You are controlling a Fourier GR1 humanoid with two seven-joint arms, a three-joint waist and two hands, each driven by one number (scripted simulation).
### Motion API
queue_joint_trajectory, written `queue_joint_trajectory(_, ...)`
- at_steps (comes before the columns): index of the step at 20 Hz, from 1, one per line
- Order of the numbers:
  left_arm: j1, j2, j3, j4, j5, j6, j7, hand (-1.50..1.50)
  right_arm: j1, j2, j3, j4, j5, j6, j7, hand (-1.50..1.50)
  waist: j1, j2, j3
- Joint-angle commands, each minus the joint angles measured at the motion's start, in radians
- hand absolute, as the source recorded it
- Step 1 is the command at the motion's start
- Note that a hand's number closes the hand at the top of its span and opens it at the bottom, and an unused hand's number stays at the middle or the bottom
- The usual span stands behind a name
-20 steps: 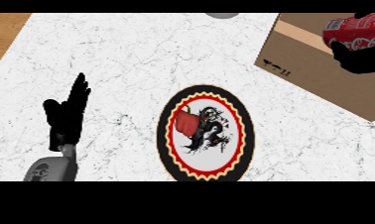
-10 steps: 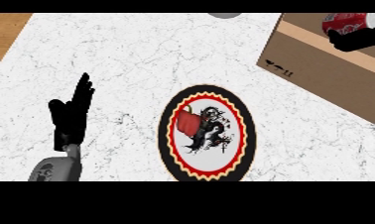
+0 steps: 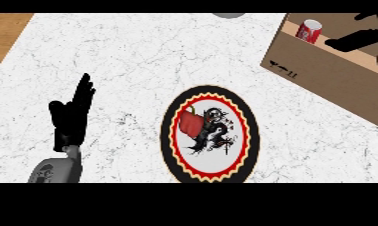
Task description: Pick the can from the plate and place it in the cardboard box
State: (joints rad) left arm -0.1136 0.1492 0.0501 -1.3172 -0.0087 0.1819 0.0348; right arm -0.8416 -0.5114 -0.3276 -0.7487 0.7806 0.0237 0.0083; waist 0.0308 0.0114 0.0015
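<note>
Head view: I see the red can (image 3: 309, 31) standing inside the cardboard box (image 3: 317, 72) at upper right, apart from the right hand (image 3: 356, 39), whose fingers are spread and released above the box. The plate (image 3: 210, 140) sits bare of the can. The left hand (image 3: 71, 113) rests open at lower left, fingers straight.

Left hand (image 3: 71, 115) rests open, right hand (image 3: 358, 37) open, fingers spread.
</note>
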Motion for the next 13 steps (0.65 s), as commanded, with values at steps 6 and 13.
queue_joint_trajectory(6,0.037,-0.050,-0.035,-0.018,-0.033,0.042,-0.015,0.00,-0.046,0.030,-0.204,0.133,-0.258,-0.008,-0.287,-1.50,-0.004,-0.003,0.002)
queue_joint_trajectory(13,0.042,0.015,0.023,0.011,0.017,-0.031,-0.032,0.00,-0.040,-0.130,-0.364,0.188,-0.440,0.157,-0.296,-1.50,-0.021,-0.008,0.000)
